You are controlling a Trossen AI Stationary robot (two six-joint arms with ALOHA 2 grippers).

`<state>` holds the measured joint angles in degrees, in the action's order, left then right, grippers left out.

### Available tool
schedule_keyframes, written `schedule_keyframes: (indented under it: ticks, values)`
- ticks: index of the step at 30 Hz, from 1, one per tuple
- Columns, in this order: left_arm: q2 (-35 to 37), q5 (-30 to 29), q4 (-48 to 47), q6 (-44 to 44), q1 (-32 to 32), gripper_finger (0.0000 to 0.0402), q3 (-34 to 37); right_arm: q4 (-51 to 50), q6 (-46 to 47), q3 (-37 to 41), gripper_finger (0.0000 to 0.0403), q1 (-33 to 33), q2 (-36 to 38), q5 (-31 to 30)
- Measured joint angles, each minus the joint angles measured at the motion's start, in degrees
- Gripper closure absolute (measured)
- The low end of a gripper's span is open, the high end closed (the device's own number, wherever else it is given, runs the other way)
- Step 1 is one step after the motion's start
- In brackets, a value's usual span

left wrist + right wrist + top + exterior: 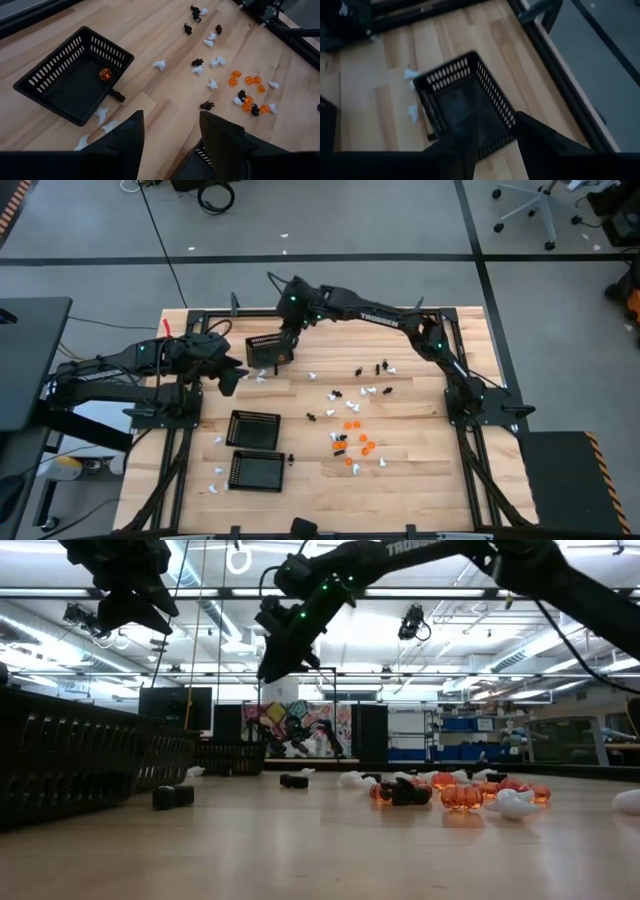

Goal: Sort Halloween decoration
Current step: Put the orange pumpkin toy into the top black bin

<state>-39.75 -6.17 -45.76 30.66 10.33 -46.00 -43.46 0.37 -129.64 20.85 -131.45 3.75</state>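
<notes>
The right pincer (283, 340) hangs over the far basket (264, 350), its dark fingers (540, 142) parted with nothing visible between them; that placement reads as a drop point, since one orange piece (105, 74) already lies inside this basket; whether the pincer has just let go of anything I cannot tell. The left pincer (228, 375) waits released and empty just beside the same basket, raised off the surface (420, 470). Most of the Halloween decoration (352, 442) is unsorted; orange, white and black pieces lie mixed mid-surface, with a few white ones (101, 116) spilled around the basket's outer wall. Two more baskets (254, 450) sit at the near side, probably one for each remaining colour; their contents are not discernible.
</notes>
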Motion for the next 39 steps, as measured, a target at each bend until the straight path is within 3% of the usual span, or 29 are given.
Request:
schedule_keyframes:
  ticks: [5,12,17,24,34,39]
  values:
    - [0.0,-0.6,0.0,-0.2,0.0,0.0203,0.0,3.3,2.1,9.9,0.027,-1.6,6.3,0.2]
    - [0.0,-1.3,0.1,-0.2,0.0,0.0202,0.0,16.9,6.7,35.1,0.027,-6.4,21.7,-1.5]
    - [-0.2,-1.8,0.1,-0.2,0.0,0.0202,0.0,14.8,10.4,48.2,0.027,-11.4,29.1,-1.1]
    - [-2.5,-1.8,1.7,-0.7,0.0,0.0203,-0.1,3.9,14.7,55.0,0.0253,-20.3,32.8,0.8]
    - [-6.5,-1.8,2.3,-1.5,0.0,0.0202,-0.1,1.3,19.4,61.0,0.0145,-27.9,33.0,-1.5]
    - [-6.8,-1.8,2.3,-1.8,0.0,0.0202,-0.1,4.2,19.2,65.4,0.013,-29.7,33.0,-1.8]
